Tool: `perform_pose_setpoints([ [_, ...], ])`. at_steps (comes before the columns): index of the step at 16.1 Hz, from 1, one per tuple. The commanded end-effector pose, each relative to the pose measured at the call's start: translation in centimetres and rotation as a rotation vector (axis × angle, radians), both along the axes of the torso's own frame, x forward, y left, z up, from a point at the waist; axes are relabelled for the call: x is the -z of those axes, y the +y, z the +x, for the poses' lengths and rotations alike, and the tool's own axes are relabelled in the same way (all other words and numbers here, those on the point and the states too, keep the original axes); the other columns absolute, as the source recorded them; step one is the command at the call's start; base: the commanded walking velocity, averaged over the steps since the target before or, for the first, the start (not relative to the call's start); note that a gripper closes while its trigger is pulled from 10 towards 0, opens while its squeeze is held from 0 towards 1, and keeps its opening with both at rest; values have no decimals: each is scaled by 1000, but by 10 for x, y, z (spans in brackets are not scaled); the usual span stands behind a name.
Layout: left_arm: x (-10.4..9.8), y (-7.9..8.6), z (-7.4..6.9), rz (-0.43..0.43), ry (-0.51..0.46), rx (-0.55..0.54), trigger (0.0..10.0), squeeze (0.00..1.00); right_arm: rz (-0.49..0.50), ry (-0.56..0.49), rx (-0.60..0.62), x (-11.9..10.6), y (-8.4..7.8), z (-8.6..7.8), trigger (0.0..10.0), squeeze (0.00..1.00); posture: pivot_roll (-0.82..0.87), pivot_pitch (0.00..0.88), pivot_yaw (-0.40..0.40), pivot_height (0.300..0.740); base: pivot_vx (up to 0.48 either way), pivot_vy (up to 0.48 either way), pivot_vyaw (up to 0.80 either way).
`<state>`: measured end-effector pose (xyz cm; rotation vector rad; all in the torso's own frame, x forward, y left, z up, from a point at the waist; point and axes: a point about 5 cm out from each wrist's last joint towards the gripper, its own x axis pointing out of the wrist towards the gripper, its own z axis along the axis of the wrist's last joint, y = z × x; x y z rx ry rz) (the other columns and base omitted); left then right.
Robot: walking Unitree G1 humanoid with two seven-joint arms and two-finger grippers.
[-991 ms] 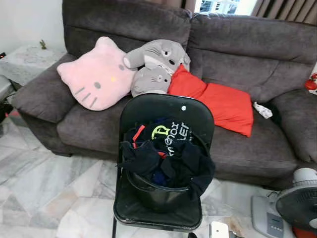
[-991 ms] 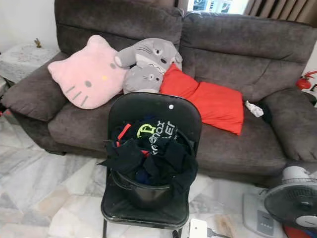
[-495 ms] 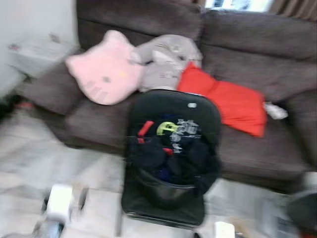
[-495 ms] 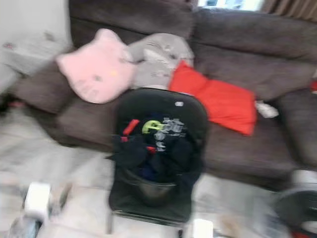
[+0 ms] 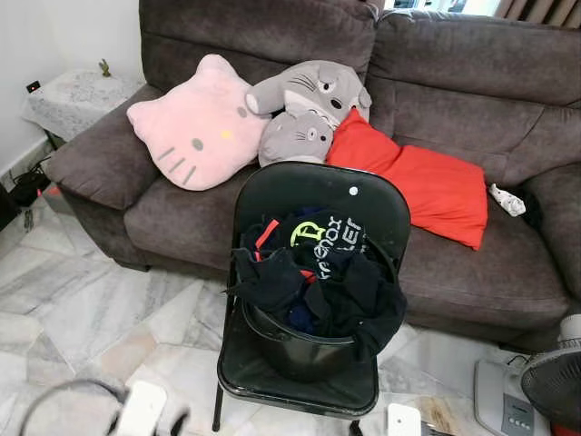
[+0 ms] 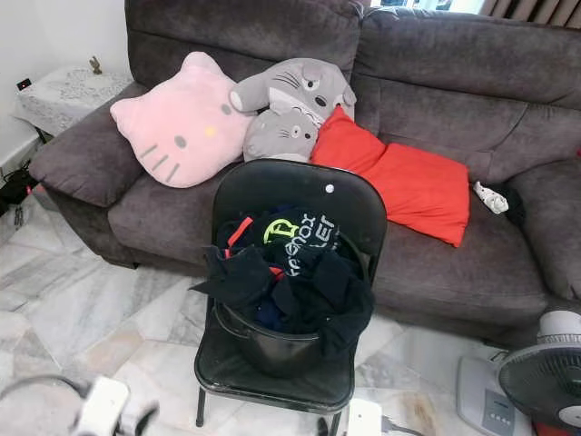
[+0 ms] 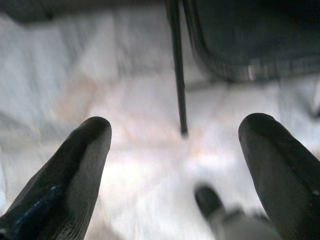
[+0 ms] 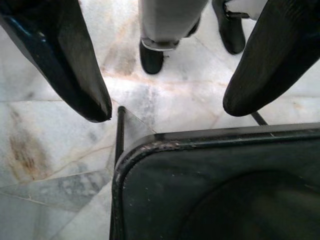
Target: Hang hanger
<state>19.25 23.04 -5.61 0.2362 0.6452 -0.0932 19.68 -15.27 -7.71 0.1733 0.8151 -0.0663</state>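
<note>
Your black folding chair (image 5: 309, 300) stands on the marble floor (image 5: 82, 309) before the grey sofa (image 5: 454, 109), carrying a black bucket (image 5: 300, 350) heaped with dark clothes (image 5: 313, 277). No hanger can be made out. Left end effector (image 7: 175, 150) released, low by a chair leg. Right end effector (image 8: 165, 95) released, above the seat's corner.

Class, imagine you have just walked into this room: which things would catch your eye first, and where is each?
A black folding chair stands mid-scene on the marble floor, with a black bucket heaped with dark clothes on its seat. Behind it, on the grey sofa, a pink cat-face cushion lies left, grey plush toys sit in the middle, and a red cushion lies right.
</note>
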Motion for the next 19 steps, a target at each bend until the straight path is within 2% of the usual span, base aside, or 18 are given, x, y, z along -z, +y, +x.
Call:
perform_pose_setpoints([
  [1, 13, 8, -21, 29, 114, -37, 10000, 0, 1, -10, 46, 1, -4, -3, 10000, 0, -24, 97, -53, 740, 0, 0, 0],
  [5, 21, 15, -39, 34, 184, -94, 10000, 0, 21, -111, 228, -4, -9, -2, 10000, 0, -43, 98, -64, 740, 0, 0, 0],
  [8, 23, 13, -42, 23, 200, -118, 10000, 0, -4, -157, 316, -7, -12, -3, 10000, 0, -48, 93, -78, 740, 0, 0, 0],
  [9, 24, 11, -42, 19, 200, -120, 10000, 0, -65, -311, 339, -29, -35, 22, 10000, 0, -49, 93, -78, 740, 0, 0, 0],
  [10, 25, 9, -42, 15, 201, -120, 10000, 0, -124, -459, 360, -54, -54, 39, 10000, 0, -55, 92, -80, 740, 0, 0, 0],
  [11, 26, 7, -43, 11, 205, -120, 10000, 0, -200, -607, 409, -82, -66, 42, 10000, 0, -60, 92, -81, 740, 0, 0, 0],
  [13, 27, 6, -45, 8, 212, -122, 10000, 0, -266, -710, 448, -106, -76, 39, 10000, 0, -70, 90, -76, 740, 0, 0, 0],
  [14, 27, 5, -45, 6, 218, -123, 10000, 0, -306, -781, 396, -125, -76, 46, 10000, 0, -74, 83, -72, 740, 0, 0, 0],
  [15, 28, 5, -45, 5, 221, -124, 10000, 0, -281, -828, 355, -139, -71, 57, 10000, 0, -76, 82, -69, 740, 0, 0, 0],
  [16, 28, 4, -46, 5, 226, -126, 10000, 0, -261, -854, 277, -155, -62, 75, 10000, 0, -75, 77, -67, 740, 0, 0, 0],
  [17, 28, 4, -46, 4, 228, -127, 10000, 0, -250, -866, 244, -161, -58, 84, 10000, 0, -74, 70, -60, 740, 0, 0, 0],
  [18, 29, 3, -45, 2, 232, -128, 10000, 0, -166, -895, 168, -179, -44, 112, 10000, 0, -72, 66, -51, 740, 0, 0, 0],
  [19, 29, 3, -45, 2, 233, -128, 10000, 0, -160, -881, 120, -182, -38, 120, 10000, 0, -72, 66, -51, 740, 0, 0, 0],
])
